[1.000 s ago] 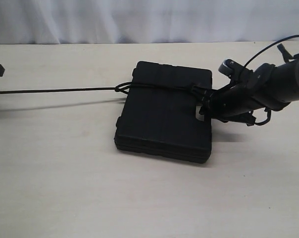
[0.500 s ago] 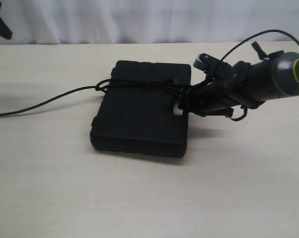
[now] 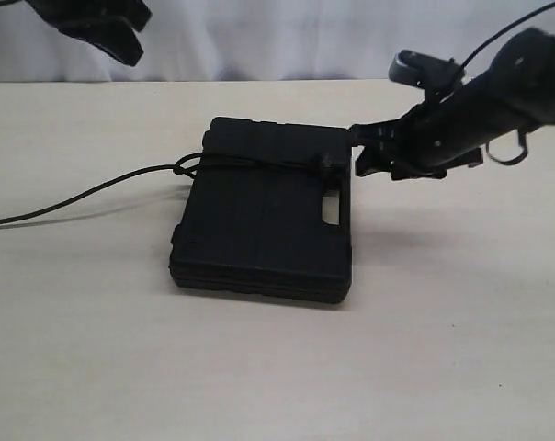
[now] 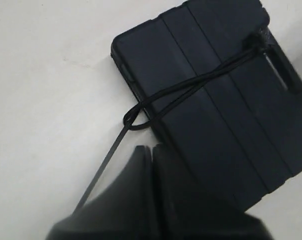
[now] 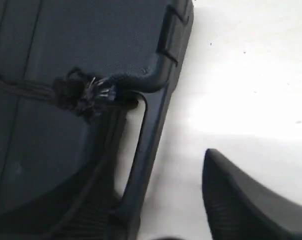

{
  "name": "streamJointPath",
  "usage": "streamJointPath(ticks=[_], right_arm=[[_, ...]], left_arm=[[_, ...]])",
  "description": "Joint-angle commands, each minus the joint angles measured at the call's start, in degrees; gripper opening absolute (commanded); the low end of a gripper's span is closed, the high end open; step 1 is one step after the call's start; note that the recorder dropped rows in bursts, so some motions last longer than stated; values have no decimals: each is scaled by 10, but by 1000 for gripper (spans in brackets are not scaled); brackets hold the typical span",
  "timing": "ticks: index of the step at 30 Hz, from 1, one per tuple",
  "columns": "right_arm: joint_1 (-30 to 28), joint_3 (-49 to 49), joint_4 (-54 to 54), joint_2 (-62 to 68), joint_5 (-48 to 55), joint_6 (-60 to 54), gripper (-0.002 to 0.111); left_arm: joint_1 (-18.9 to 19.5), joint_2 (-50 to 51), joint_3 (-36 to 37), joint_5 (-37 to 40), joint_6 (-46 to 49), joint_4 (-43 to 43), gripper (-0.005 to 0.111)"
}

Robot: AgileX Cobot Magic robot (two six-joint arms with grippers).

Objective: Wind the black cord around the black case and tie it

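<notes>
Exterior view: the black case (image 3: pixel 259 230) is seen lying flat at the centre of the frame on the table (image 3: pixel 443 349). The black cord (image 3: pixel 250 163) is drawn across its upper part from a frayed knot (image 5: pixel 88 95) beside the handle slot (image 3: pixel 332 210) to a loop at its left edge, then trailed to the left border. The right gripper (image 3: pixel 358 152) is held just off the case's upper right corner, jaws spread around nothing, while the left gripper (image 4: pixel 152 152) is held at the upper left, jaws pressed together and empty.
</notes>
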Motion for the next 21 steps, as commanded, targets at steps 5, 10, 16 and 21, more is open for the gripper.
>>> streamJointPath(ticks=[5,10,16,21], right_arm=[[-10,-23,-282,-139,253,128,4],[-10,50,-284,-250,248,114,4],[-10,204,-276,-444,79,69,4],[-10,358,-240,-617,-173,34,4]], left_arm=[[-89,-138,150,-45,-208,283,0],[-89,-265,285,-109,-230,244,0],[-89,-490,530,-416,-228,158,0],[-94,-640,748,-751,-210,155,0]])
